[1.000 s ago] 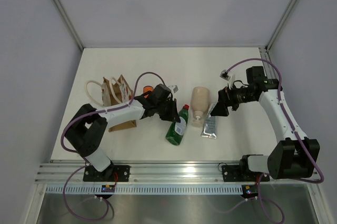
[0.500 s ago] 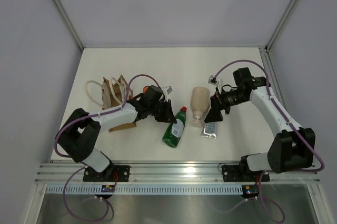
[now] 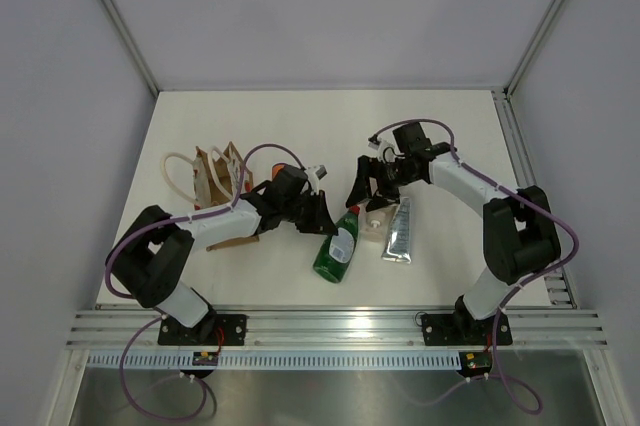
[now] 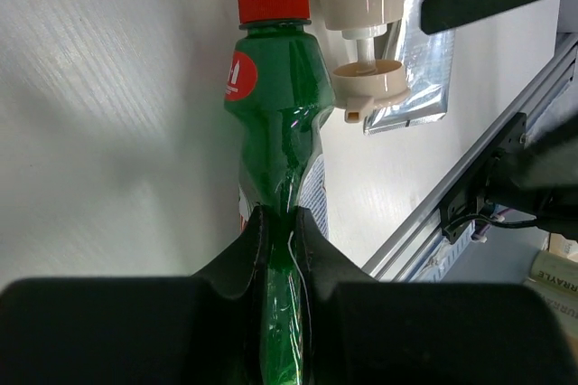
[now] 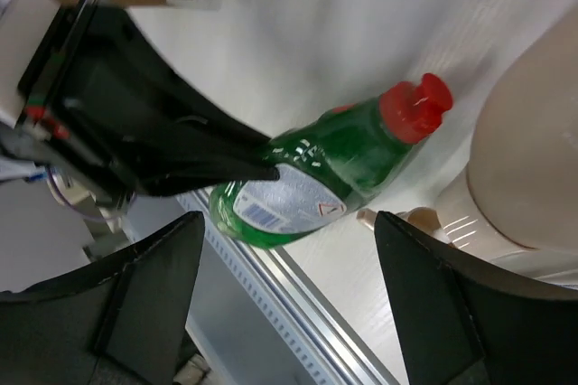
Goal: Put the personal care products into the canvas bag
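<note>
Since the frame one second earlier, the right arm has swung inward from above the silver-grey tube to a station over the beige bottle's shoulder and the green bottle's cap, and its fingers have narrowed a little. The left arm has drawn slightly nearer its base, and the green bottle has slid a little with it. On the white table [image 3: 250, 126] the canvas bag [image 3: 222, 191] stands at the left, behind the left forearm, with its rope handles hanging towards the table's left edge. The beige bottle [image 5: 533, 159] lies near mid-table with its pump end towards the arms' bases, partly hidden beneath the right gripper [image 3: 365, 191]. The jaws of this gripper stand well apart and hold nothing. The green bottle [image 3: 336, 248] lies just left of the beige one, its red cap close to the pump nozzle. The left gripper [image 4: 278, 218] has its fingers drawn together, and their tips rest on the green bottle's body without enclosing it. The silver-grey tube [image 3: 398, 231] lies flat just right of the beige bottle, outside the bag like both bottles.
</note>
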